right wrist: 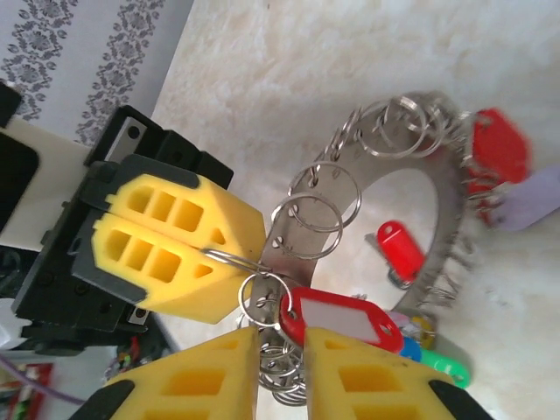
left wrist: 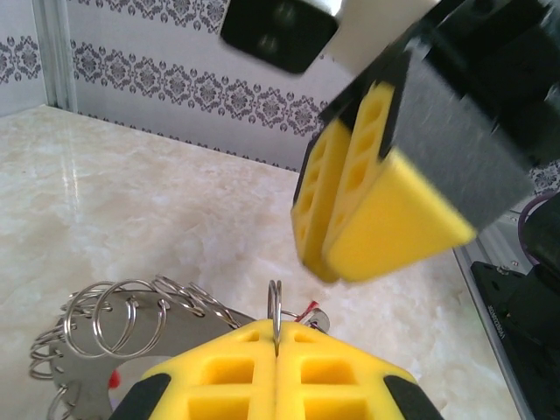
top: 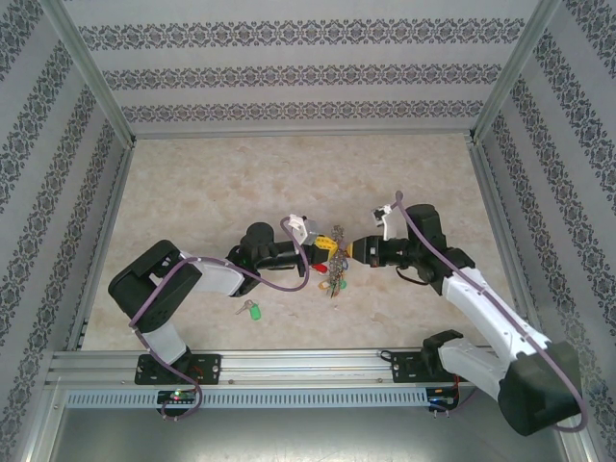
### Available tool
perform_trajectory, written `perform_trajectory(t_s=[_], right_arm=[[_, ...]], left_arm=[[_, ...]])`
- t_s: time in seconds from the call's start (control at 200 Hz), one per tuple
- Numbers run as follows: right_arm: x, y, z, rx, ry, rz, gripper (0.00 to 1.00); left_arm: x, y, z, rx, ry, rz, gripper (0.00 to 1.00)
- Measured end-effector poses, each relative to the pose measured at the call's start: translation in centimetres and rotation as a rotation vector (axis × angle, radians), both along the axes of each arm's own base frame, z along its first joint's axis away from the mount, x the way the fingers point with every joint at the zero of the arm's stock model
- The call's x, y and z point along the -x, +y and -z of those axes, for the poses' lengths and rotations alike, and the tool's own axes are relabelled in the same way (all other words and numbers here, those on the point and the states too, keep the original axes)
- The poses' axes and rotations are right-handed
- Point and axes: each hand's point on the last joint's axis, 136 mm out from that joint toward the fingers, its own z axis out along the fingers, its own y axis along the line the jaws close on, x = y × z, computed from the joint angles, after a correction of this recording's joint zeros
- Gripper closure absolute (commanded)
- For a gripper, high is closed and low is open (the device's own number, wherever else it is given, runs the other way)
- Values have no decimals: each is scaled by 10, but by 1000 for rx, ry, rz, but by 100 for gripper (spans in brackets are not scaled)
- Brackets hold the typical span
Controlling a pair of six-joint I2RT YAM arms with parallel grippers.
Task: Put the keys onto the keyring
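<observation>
Right wrist view first: what has your left claw got?

— My left claw (right wrist: 214, 255) is clamped tight on a small split ring (left wrist: 275, 315) at the edge of the keyring (right wrist: 451, 201).

And the right?

— My right claw (right wrist: 282, 337) has its fingers a little apart, with a cluster of small rings (right wrist: 280, 381) in the gap. The red-tagged key (right wrist: 343, 319) sits just past the tips, beside the keyring's fringe.

The other key?

— The green-tagged key (top: 252, 310) lies on the table (top: 241, 183), near my left arm (top: 183, 284), apart from the keyring.
</observation>
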Motion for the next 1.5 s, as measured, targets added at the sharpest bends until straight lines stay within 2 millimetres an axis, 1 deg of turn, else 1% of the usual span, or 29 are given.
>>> perform_trajectory(t_s=[0.12, 0.22, 0.305, 0.405, 0.6, 0.714, 0.829, 0.964, 1.144, 1.254, 1.374, 1.414, 1.479, 1.504], right_arm=[[0, -7, -15, 40, -152, 1, 78], [2, -5, -24, 75, -270, -38, 78], [5, 2, -26, 103, -350, -96, 83], [6, 8, -22, 132, -401, -151, 87], [-2, 14, -7, 173, -424, -201, 89], [-4, 18, -2, 164, -425, -227, 89], [-6, 22, -1, 127, -423, -246, 91], [-9, 22, -1, 44, -405, -247, 90], [-5, 22, -2, -66, -402, -272, 89], [-5, 23, -5, -94, -410, -289, 88], [-6, 25, -5, -114, -396, -310, 88], [-7, 26, -6, -115, -393, -315, 87], [-8, 26, -7, -113, -393, -322, 80], [-7, 26, -8, -111, -401, -329, 79]], left_arm=[[0, 0, 3, -16, 6, 2, 100], [-2, -2, 3, -23, 10, 5, 100], [-3, -4, 1, -24, 12, 10, 100], [-3, -6, -2, -22, 12, 22, 100], [0, -8, -9, -10, 8, 43, 100], [1, -9, -11, -2, 22, 51, 100], [-1, -8, -11, 3, 44, 46, 100], [-4, -5, -11, 11, 69, 37, 100], [-1, -6, -14, 28, 100, 49, 100], [-1, -6, -18, 46, 111, 54, 100], [-2, -5, -18, 50, 125, 50, 100], [-3, -4, -19, 52, 127, 47, 100], [-3, -4, -22, 55, 122, 43, 100], [-3, -3, -22, 56, 122, 40, 100]])
